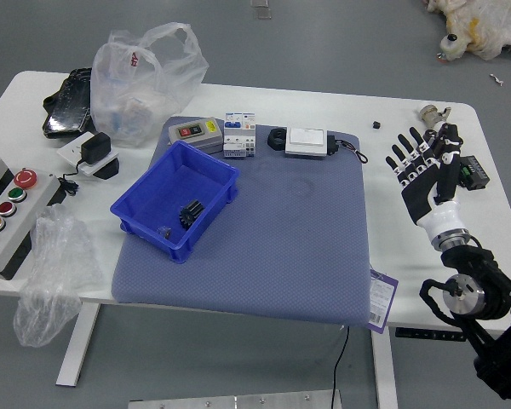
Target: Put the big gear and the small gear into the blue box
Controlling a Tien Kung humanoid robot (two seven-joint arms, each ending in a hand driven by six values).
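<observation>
On the left of the white worktop point(341, 106), a box with round buttons point(36, 198) sits by the side, and a thin clear bag point(55, 273) hangs over the near edge. A big white bag point(145, 85) stands at the far edge. Next is the blue box point(134, 230). It sits on the dark mat point(281, 247), and its left corner pokes out past the mat's left side. The big gear point(190, 213) and the small gear point(164, 231) are both in it, near its front end. Just behind the box are a grey box point(200, 135) and a white block point(239, 136); a white box point(307, 141) is farther right. A wide stretch of mat shows from the blue box to the mat's right side, and down to the near edge. A card point(381, 300) pokes out over that edge. The right hand point(422, 170) is up over the right part of the worktop, well apart from the blue box. Its fingers point up and are spread out.
</observation>
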